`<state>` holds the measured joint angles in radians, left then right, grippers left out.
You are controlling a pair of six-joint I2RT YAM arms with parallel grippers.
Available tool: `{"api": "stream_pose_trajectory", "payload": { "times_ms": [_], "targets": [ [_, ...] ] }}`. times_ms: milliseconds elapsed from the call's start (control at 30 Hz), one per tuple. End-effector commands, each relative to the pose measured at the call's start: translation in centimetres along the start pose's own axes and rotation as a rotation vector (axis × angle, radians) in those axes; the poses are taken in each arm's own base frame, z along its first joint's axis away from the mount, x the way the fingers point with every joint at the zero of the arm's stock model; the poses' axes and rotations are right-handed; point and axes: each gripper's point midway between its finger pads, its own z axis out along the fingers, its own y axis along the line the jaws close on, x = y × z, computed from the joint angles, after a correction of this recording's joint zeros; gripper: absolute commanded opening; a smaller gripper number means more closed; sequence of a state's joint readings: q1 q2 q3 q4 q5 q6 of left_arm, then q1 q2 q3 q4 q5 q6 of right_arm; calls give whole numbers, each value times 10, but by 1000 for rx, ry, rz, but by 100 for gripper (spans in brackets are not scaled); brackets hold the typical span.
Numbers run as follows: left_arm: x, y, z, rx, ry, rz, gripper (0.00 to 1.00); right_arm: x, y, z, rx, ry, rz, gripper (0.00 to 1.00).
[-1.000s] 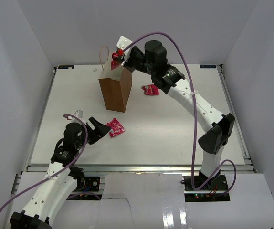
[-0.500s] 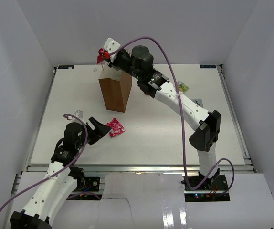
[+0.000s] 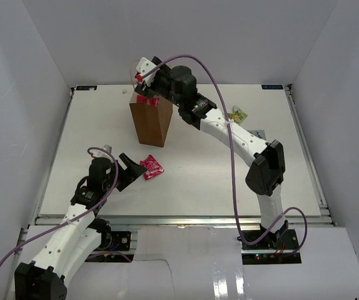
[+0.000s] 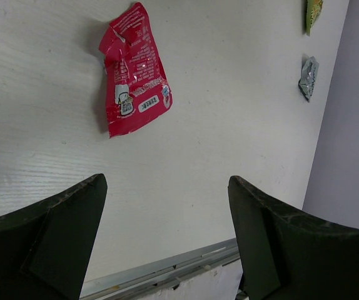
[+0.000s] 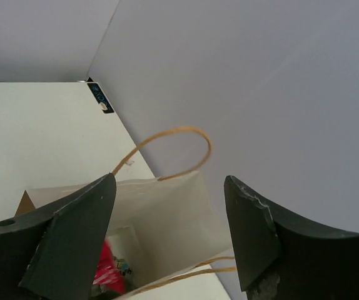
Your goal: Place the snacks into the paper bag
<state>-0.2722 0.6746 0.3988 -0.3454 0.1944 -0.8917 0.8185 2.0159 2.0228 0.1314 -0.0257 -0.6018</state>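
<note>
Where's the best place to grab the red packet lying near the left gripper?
Probably from above, pinching across the narrow width of the red packet at mid-length: it lies flat and crinkled on the table, ahead of the open left gripper.

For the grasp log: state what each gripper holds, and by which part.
Nothing is held. The right gripper is open over the paper bag; the left gripper is open short of the red packet.
</note>
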Motion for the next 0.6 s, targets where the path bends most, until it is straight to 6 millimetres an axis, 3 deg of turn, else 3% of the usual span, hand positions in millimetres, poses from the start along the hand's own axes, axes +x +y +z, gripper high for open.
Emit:
{"api": "stream_pose_trajectory", "payload": {
  "times_ms": [0,167,200,267,300,333,367,400,433,467,500,567],
  "targets": [
    [-2,1,5,-11,-8,-20,89,-37,-24,-9,66,-88,2,76],
    [-4,6,14,-54,2,-43,89,-66,-26,-27,3,-121,44,76],
    [-4,10,18,-81,6,-53,89,-84,-21,-39,-65,-159,34,78],
    [-8,11,22,-98,3,-53,88,-75,7,-59,-220,-104,36,83],
    [-9,12,27,-116,7,-56,88,-91,6,-82,-267,-132,28,93],
    [-13,12,30,-123,-7,-50,88,-94,28,-98,-388,-166,29,98],
    [-15,12,34,-130,-10,-44,88,-76,49,-124,-473,-110,58,97],
    [-18,9,37,-128,-14,-36,87,-65,62,-139,-524,-84,73,95],
    [-19,14,45,-154,-12,-27,86,-23,96,-157,-616,3,111,95],
    [-20,14,50,-166,-6,-20,86,-6,108,-172,-645,45,131,94],
    [-25,6,54,-158,-10,-2,86,-1,103,-194,-633,55,137,94],
    [-25,13,69,-212,10,40,85,21,107,-223,-635,104,200,94]
  ]
}}
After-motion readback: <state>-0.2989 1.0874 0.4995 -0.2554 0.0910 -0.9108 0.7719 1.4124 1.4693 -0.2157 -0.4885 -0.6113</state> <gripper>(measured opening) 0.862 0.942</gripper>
